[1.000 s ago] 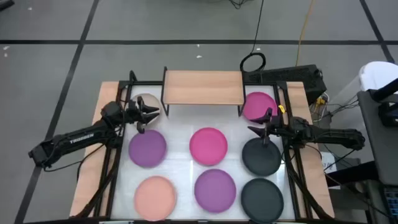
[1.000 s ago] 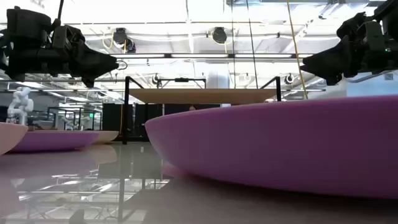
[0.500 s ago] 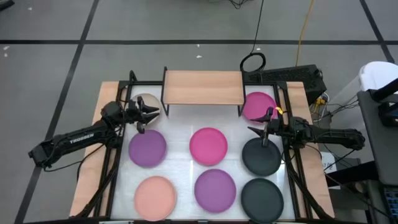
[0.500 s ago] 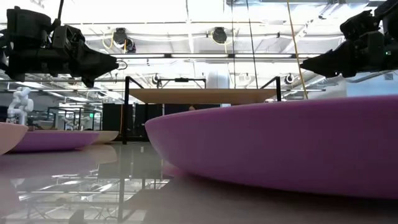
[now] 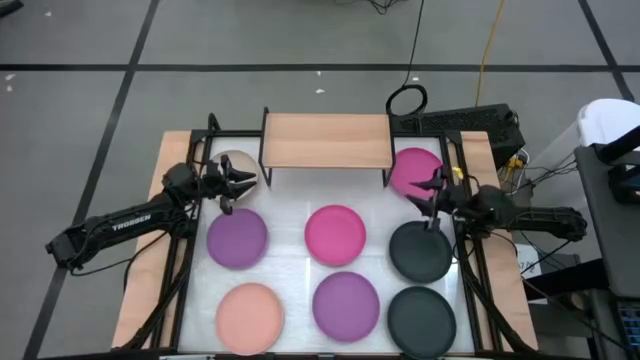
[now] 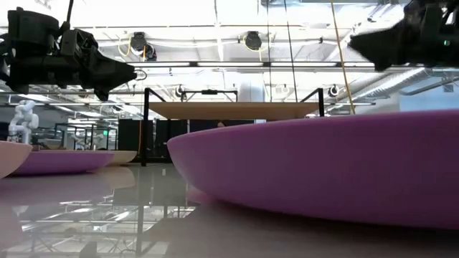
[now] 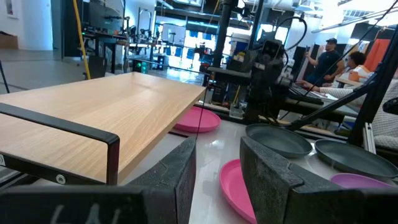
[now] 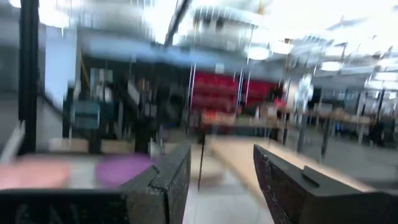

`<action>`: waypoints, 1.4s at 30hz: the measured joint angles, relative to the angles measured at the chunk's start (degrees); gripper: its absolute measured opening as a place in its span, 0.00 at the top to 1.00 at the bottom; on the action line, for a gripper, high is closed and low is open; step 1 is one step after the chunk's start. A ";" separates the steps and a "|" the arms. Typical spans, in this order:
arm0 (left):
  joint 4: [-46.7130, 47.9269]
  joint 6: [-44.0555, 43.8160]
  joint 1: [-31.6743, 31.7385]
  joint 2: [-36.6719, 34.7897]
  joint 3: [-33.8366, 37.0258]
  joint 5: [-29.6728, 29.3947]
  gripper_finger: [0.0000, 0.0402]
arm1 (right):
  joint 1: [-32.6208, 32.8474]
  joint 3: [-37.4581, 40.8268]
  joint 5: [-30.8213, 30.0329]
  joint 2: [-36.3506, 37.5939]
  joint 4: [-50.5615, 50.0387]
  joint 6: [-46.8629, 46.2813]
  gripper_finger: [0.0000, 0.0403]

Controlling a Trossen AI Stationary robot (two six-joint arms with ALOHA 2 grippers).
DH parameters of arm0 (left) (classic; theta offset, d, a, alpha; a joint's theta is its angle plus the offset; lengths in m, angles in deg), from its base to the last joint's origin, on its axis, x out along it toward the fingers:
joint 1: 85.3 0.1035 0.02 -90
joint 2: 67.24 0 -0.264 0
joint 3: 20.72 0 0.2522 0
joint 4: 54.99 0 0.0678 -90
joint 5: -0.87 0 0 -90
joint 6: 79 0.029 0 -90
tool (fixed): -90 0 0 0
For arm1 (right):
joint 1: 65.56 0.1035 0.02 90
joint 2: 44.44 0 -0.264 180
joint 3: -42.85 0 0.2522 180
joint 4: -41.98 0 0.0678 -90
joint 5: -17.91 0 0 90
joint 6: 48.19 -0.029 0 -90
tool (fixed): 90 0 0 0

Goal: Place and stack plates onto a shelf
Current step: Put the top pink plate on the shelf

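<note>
The light-wood shelf [image 5: 325,140] stands on black legs at the table's far edge, its board bare. Eight plates lie flat on the white table: cream [image 5: 232,160], purple [image 5: 237,238], magenta [image 5: 335,234], magenta [image 5: 413,166], black [image 5: 420,254], black [image 5: 421,314], purple [image 5: 346,303] and peach [image 5: 251,312]. My left gripper [image 5: 248,180] hovers open above the cream plate's near edge, left of the shelf [image 7: 112,112]. My right gripper [image 5: 418,192] is open in the air between the far magenta plate and the upper black plate. Both hold nothing.
A black metal frame [image 5: 190,250] runs along the table's left and right sides. The nearest purple plate [image 6: 323,172] fills the low view. People [image 7: 329,59] sit at desks beyond the table. Cables and a bulky black case lie on the floor behind the shelf.
My right gripper has risen and shifted a little toward the table's far edge, toward the far magenta plate, staying open. The left arm and all plates have kept still.
</note>
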 joint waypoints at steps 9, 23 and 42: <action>-0.01 0.00 0.02 -0.01 0.00 0.01 0.68 | 0.02 -9.90 -5.00 -2.91 -11.75 0.84 0.61; 0.04 0.00 0.00 0.00 0.01 0.01 0.68 | -1.86 -24.51 -20.69 -30.91 -45.73 -10.37 0.61; 0.04 0.01 0.02 0.00 0.01 -0.01 0.68 | -12.43 -21.98 -12.01 -54.51 -43.41 -18.64 0.61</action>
